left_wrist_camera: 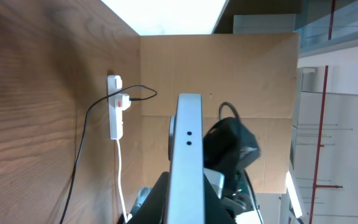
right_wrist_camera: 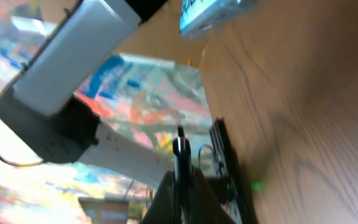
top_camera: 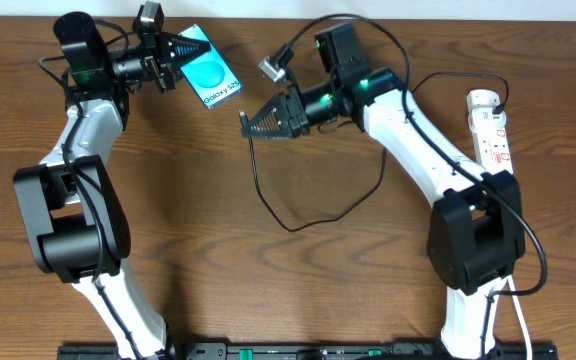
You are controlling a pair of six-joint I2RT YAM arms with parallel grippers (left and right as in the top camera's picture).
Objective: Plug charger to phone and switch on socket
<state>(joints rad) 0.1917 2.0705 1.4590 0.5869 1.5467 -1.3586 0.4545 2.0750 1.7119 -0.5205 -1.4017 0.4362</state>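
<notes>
Left gripper [top_camera: 196,50] was recorded at the upper left of the table [top_camera: 268,290], its fingers closed on one end of the phone [top_camera: 213,78]. The turquoise screen was readable from overhead. In the left wrist view the phone [left_wrist_camera: 188,162] was seen edge-on, centred in the grip, with two small holes on the visible edge.

Right gripper [top_camera: 250,122] was noted near the phone's lower right corner, pointing left and not touching it. It was clamped on the charger [top_camera: 298,228]. In the right wrist view the plug tip [right_wrist_camera: 180,146] was seen standing out between the closed fingers. From the grip, the cable was traced down in a loose loop over the table and back toward the right arm.

The socket [top_camera: 490,125] was observed flat at the far right edge of the table, well apart from both grippers, with a black cable running to it and its white cord [left_wrist_camera: 120,174] trailing off. Switch position could not be determined.
</notes>
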